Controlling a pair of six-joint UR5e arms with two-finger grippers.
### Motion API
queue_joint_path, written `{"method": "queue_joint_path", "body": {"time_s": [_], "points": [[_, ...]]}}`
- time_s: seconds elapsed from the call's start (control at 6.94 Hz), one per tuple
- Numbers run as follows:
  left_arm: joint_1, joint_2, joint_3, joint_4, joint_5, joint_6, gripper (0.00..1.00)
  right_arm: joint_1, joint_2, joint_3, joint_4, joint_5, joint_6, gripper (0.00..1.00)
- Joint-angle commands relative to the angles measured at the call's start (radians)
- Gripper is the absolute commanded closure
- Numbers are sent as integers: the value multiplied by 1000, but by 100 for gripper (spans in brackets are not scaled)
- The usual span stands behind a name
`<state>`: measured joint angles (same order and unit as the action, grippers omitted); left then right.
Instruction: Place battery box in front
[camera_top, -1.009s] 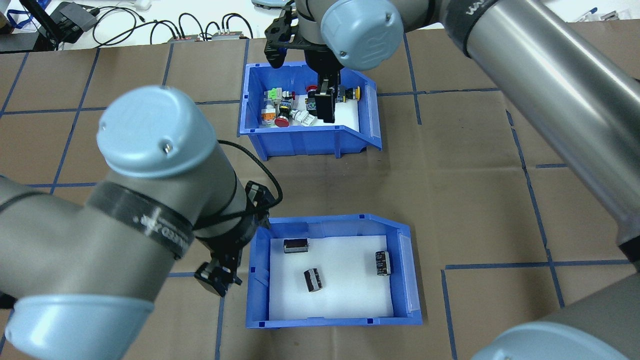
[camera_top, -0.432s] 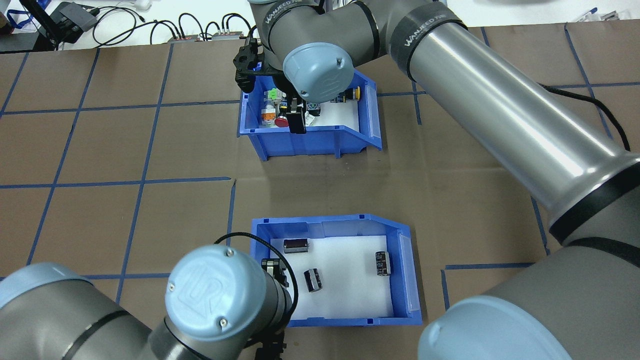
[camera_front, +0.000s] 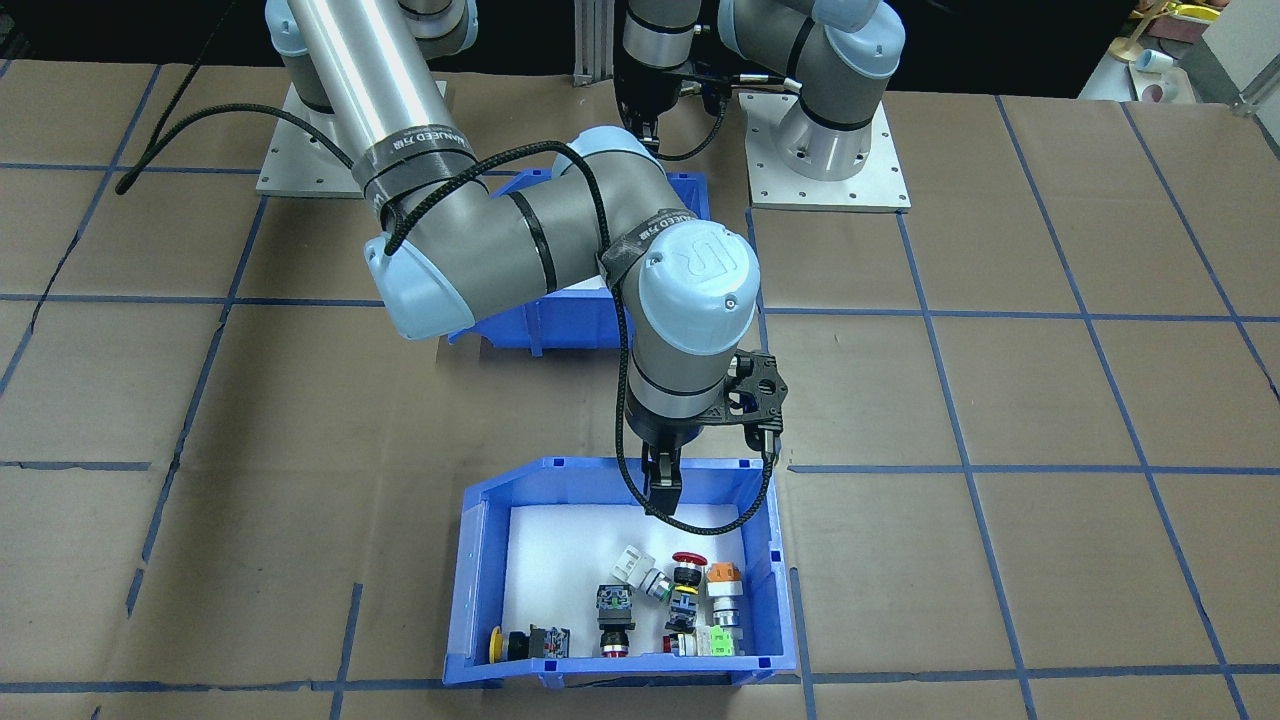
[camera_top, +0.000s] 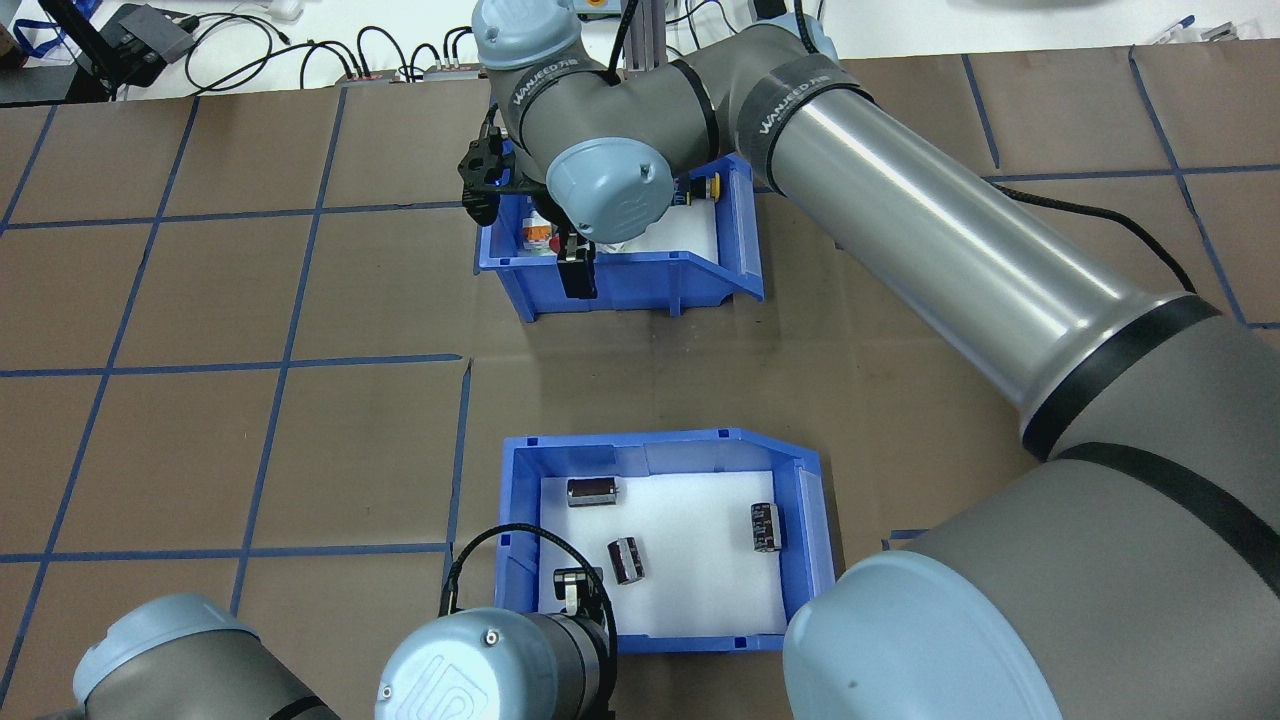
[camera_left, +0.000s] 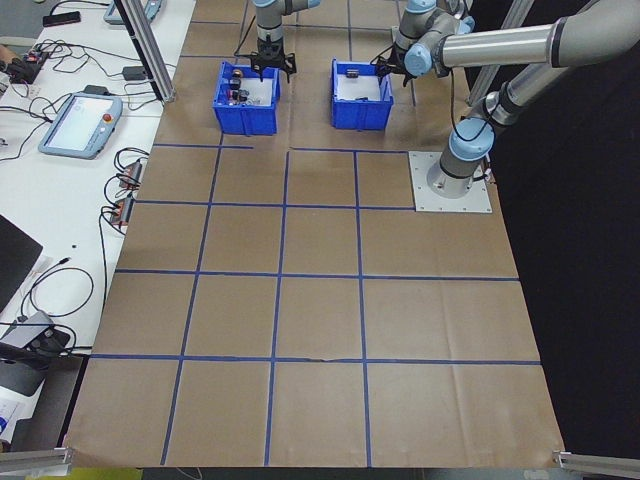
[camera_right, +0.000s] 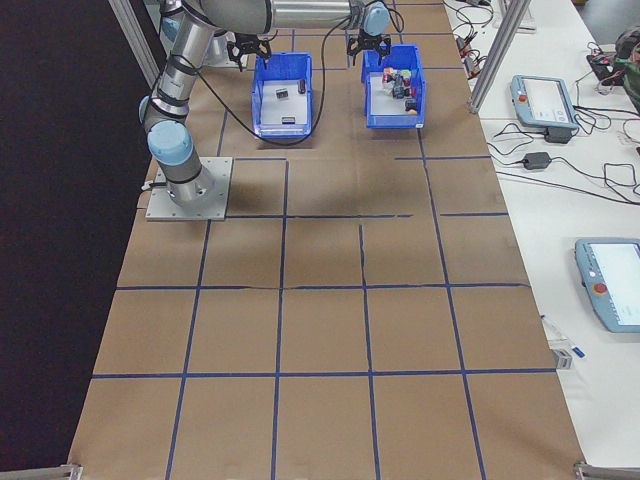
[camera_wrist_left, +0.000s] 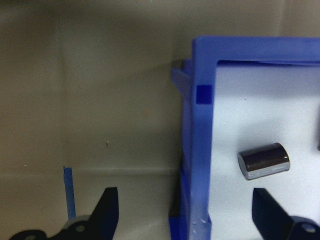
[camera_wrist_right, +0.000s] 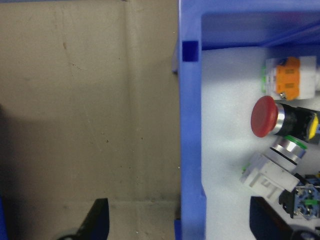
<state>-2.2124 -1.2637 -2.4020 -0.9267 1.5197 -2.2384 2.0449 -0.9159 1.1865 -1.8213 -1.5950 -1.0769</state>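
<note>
The battery box (camera_top: 800, 520), a blue bin with a white liner and three dark cylinders (camera_top: 626, 559), sits on the robot's side of the table. My left gripper (camera_wrist_left: 185, 200) is open and straddles the box's near wall close to a corner, one finger outside and one over the liner. In the overhead view my own wrist hides it. The blue switch bin (camera_top: 640, 285) stands farther out. My right gripper (camera_wrist_right: 180, 210) is open astride that bin's wall nearest the robot (camera_front: 560, 468), with red and orange switches beside it.
Brown paper with blue tape lines covers the table (camera_top: 250, 300). Cables and small devices (camera_top: 140, 40) lie along the far edge. Two arm base plates (camera_front: 825, 150) sit behind the battery box. Pendants (camera_right: 545, 95) rest on the side bench.
My left arm swung from the battery box's left side round to its near wall. My right gripper moved from above the switches back to the switch bin's near wall.
</note>
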Motion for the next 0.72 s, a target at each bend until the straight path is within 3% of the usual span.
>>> {"method": "queue_joint_path", "body": {"time_s": [0.0, 0.14, 0.43, 0.58], "points": [[-4, -55, -9, 34, -24, -29, 6, 8, 43, 4, -3, -14, 21, 0], [-4, -98, -9, 93, -24, -33, 6, 8, 43, 2, -16, -13, 22, 7], [-6, -150, -9, 127, -19, -29, 7, 8, 43, -2, -33, -13, 15, 57], [-6, -183, -9, 127, -21, -30, 12, 6, 37, -4, -33, -14, 18, 78]]}}
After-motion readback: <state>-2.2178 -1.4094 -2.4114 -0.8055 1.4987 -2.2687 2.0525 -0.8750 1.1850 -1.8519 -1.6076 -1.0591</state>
